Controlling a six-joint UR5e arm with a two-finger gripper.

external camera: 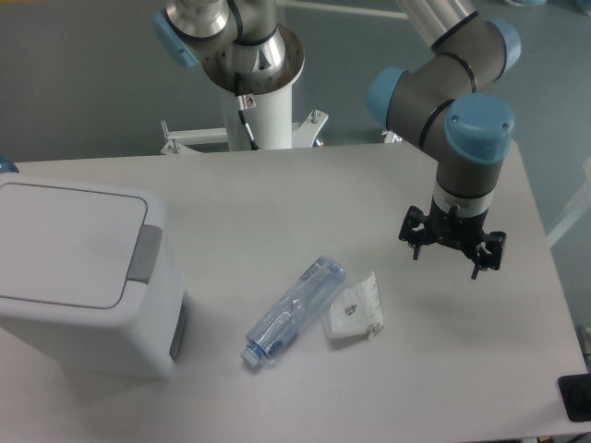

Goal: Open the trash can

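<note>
— Where's the trash can point(78, 277)?

— Far left of the table point(277, 194), lid shut, grey push tab point(145, 254) on its right edge. My gripper point(452, 254) hangs well apart, over the right side.

— How do you open it well?

— Cross above the bottle point(295, 309) and wrapper point(355, 312), then press squarely down on the tab.

— Your fingers?

— Spread open, holding nothing, touching nothing.

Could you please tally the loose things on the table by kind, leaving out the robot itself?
Trash can, white with its lid shut: 1
Clear plastic bottle, lying on its side: 1
Crumpled white wrapper beside the bottle: 1
Total: 3
</note>
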